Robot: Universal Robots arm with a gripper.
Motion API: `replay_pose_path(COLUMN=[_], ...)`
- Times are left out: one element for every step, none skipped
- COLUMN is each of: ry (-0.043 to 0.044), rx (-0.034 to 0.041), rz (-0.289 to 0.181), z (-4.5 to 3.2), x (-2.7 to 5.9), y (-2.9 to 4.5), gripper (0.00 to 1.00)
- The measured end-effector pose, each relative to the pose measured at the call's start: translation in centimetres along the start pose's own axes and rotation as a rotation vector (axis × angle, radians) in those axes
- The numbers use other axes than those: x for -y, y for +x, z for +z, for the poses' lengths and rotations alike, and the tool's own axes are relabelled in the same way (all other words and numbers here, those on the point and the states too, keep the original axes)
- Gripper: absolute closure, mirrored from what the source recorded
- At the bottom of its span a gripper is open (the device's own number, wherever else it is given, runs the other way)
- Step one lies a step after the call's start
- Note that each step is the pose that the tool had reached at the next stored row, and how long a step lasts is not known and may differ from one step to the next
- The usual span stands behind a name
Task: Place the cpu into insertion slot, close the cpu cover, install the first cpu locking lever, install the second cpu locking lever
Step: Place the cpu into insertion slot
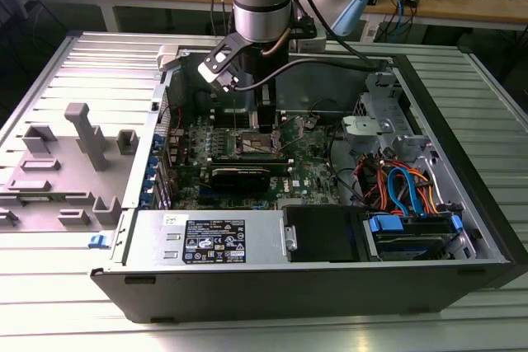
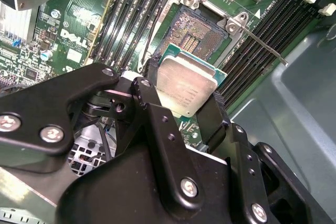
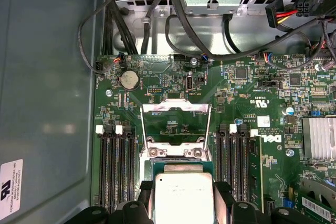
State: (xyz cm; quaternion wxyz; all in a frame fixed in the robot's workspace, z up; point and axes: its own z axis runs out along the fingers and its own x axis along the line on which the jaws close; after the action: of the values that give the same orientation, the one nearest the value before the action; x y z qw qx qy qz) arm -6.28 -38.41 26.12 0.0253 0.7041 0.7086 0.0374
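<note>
Firmly clamped between fingers of gripper was cpu, metal top up, not seated. Just beyond fingertips lay insertion slot, contacts bare. Past slot, cpu cover stood flipped open. Beside slot, locking lever stuck out free. Either side of fingers ran memory slots on green motherboard.

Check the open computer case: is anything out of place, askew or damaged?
Nothing looks damaged or spilled. The cpu is not seated: the pincer holds it close to the bare slot, and the cover stands open.
</note>
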Motion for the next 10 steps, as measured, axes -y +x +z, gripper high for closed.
replay_pose_path(ry=[0.0000,0.0000,0.0000,0.0000,0.0000,0.0000,0.0000,-0.0003,-0.0008,-0.0027], rx=[0.0000,0.0000,0.0000,0.0000,-0.0001,0.0000,0.0000,-0.0003,0.0000,0.0000], rz=[0.000,0.000,0.000,0.000,0.000,0.000,0.000,0.000,0.000,0.000], z=[0.00,0.00,0.00,0.00,0.01,0.01,0.02,0.07,0.16,0.32], x=[0.00,0.00,0.00,0.00,0.00,0.00,0.00,0.00,0.01,0.03], y=[0.00,0.00,0.00,0.00,0.00,0.00,0.01,0.01,0.00,0.00], gripper=[0.46,0.46,0.46,0.46,0.46,0.46,0.46,0.46,0.46,0.46])
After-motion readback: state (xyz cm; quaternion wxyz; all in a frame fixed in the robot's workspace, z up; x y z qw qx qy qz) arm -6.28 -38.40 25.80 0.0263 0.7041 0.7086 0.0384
